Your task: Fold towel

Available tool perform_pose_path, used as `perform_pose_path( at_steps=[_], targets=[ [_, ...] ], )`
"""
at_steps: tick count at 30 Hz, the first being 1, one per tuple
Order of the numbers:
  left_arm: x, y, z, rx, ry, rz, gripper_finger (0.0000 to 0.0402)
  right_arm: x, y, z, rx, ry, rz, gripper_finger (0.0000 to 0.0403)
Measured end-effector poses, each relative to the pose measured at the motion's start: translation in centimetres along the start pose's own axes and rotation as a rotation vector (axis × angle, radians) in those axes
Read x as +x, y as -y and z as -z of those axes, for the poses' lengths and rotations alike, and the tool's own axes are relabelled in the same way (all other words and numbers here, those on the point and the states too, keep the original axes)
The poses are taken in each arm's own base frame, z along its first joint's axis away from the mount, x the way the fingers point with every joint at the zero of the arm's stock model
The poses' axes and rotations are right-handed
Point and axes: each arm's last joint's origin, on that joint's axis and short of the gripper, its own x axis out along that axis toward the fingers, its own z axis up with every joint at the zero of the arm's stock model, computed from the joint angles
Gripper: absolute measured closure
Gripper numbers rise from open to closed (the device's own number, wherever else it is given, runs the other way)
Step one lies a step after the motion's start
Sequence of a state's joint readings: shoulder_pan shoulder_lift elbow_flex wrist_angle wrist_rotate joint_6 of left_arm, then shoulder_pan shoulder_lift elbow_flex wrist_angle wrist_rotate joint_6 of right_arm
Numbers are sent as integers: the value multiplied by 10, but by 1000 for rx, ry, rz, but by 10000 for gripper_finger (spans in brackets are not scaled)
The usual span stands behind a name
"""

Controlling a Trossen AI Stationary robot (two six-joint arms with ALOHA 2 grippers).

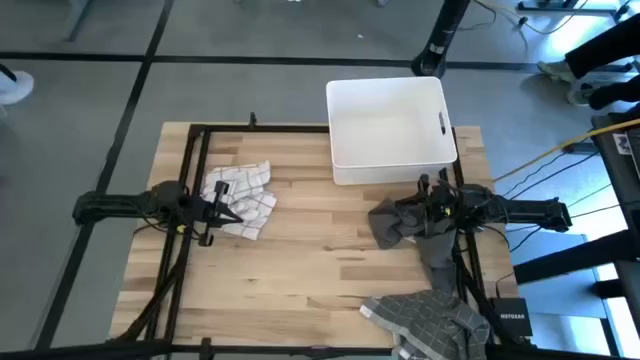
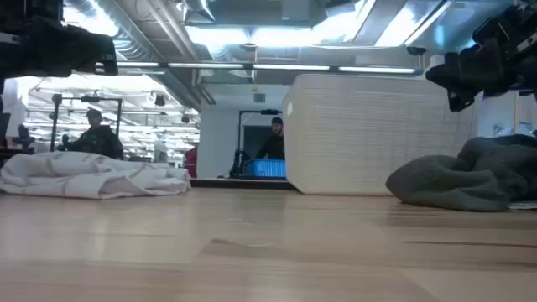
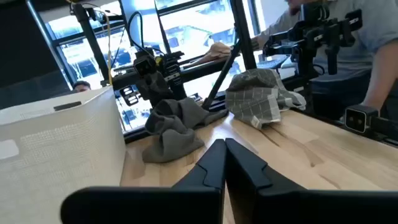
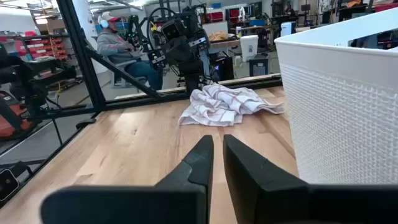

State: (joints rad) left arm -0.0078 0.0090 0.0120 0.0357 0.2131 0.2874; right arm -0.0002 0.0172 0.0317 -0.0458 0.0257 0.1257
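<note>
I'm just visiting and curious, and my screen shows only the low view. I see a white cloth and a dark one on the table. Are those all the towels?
Observer: No. The high view shows a third one, a grey checked towel, at the table's edge on the right arm's side.
Operator: Is anything inside the big white box?
Observer: From above, the white basket shows nothing inside.
Operator: Is the left arm holding the white cloth?
Observer: No. The left end effector is shut on nothing, over the edge of the white checked towel.
</note>
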Motion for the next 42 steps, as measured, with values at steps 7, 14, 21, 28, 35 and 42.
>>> perform_pose_path(
  at_steps=[7,14,21,28,35,42],
  targets=[
    [0,0,0,0,0,0,402,0,0,0,0,0,0,361],
    [0,0,0,0,0,0,402,0,0,0,0,0,0,361],
    [0,0,0,0,0,0,402,0,0,0,0,0,0,361],
    [0,0,0,0,0,0,402,0,0,0,0,0,0,361],
    [0,0,0,0,0,-1,402,0,0,0,0,0,0,361],
    [0,-2,-4,41,36,-50,402,0,0,0,0,0,0,361]
  ],
)
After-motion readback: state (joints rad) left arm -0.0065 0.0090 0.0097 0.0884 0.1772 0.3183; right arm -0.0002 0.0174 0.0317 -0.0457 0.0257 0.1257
